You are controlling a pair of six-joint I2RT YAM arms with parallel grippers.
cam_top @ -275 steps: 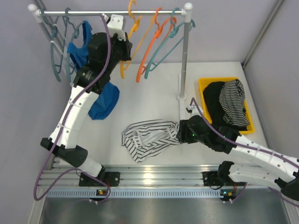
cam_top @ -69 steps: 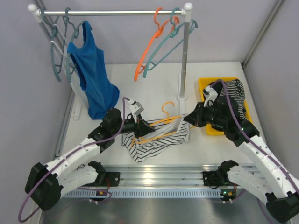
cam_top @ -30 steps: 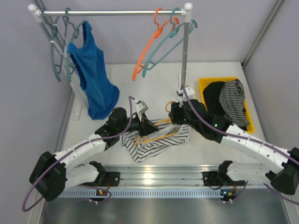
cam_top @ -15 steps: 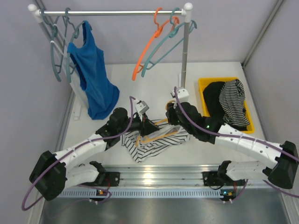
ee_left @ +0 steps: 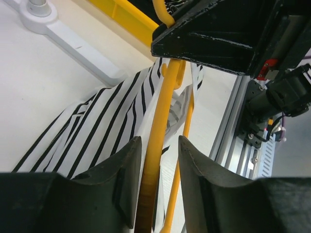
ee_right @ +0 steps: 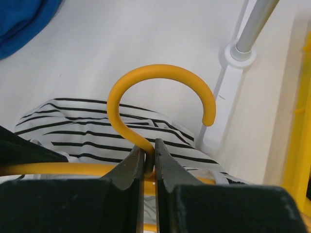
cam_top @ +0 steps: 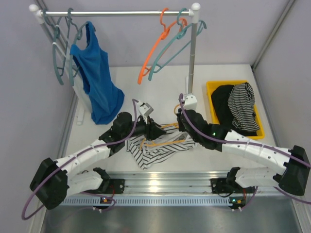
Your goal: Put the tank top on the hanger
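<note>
I have two claws working on one amber hanger (ee_right: 160, 80), which lies across the one striped tank top (cam_top: 155, 148), crumpled on the desk (cam_top: 160, 97) between my arms. My right claw (ee_right: 149, 155) is pinched together on the hanger's neck, just below the hook. My left claw (ee_left: 159, 141) stands apart, one finger on each side of a hanger arm, with a gap showing beside it. The rail (cam_top: 116, 13) at the back carries one orange hanger (cam_top: 154, 53), one teal hanger (cam_top: 172, 51) next to it that I can make out, and a teal cluster (cam_top: 59, 58) at the left end that I cannot count. One blue top (cam_top: 95, 77) hangs there. One yellow bin (cam_top: 212, 87) on the right holds two garments, one dark (cam_top: 223, 104) and one finely striped (cam_top: 243, 104).
</note>
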